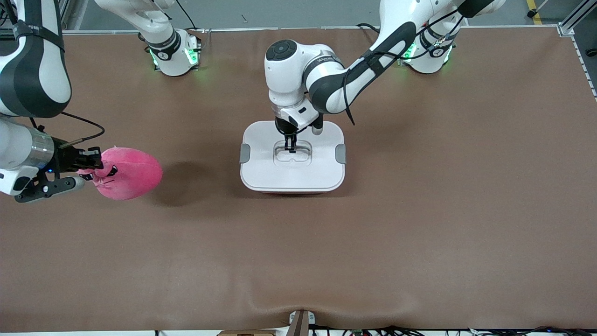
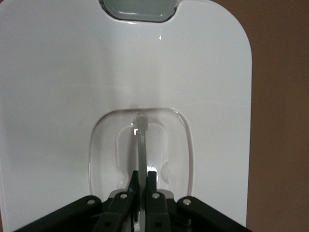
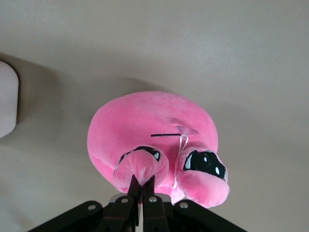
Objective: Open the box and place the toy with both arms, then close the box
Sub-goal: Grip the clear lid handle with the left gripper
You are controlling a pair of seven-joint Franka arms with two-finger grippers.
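— Left gripper [image 1: 291, 148] first, from the front view: we see it reaching down from the left arm [image 1: 354, 70] into the recess at the middle of the lid [image 1: 293, 175], its fingers drawn together on the clear handle [image 1: 293, 150].

— Agreed. And we see the box [image 1: 293, 157] sitting on the brown table [image 1: 419, 224], about midway between the two ends, lid on, with a grey clip [image 1: 245, 153] on one short side and another [image 1: 341, 153] on the other.

— Right gripper [image 1: 95, 164]?

— We find it at the right arm's end of the table, pinched tight on a small nub of the toy [image 1: 128, 173]. A shadow lies on the table beside the plush; the toy hangs well above the surface. It sits well apart from the box.

— In the left wrist view we see the gripper [image 2: 142, 181] narrowed onto the thin upright blade of the handle [image 2: 141, 145], a finger [image 2: 151, 180] pressed against each face. The lid [image 2: 72, 72] fills most of the picture, and a grey clip [image 2: 140, 9] shows at its edge.

— In the right wrist view we see the gripper [image 3: 142, 186] clamped on one pink protruding lump of the toy [image 3: 145, 125], with dark face marks on either side and a corner of the box [image 3: 7, 101] at the edge.
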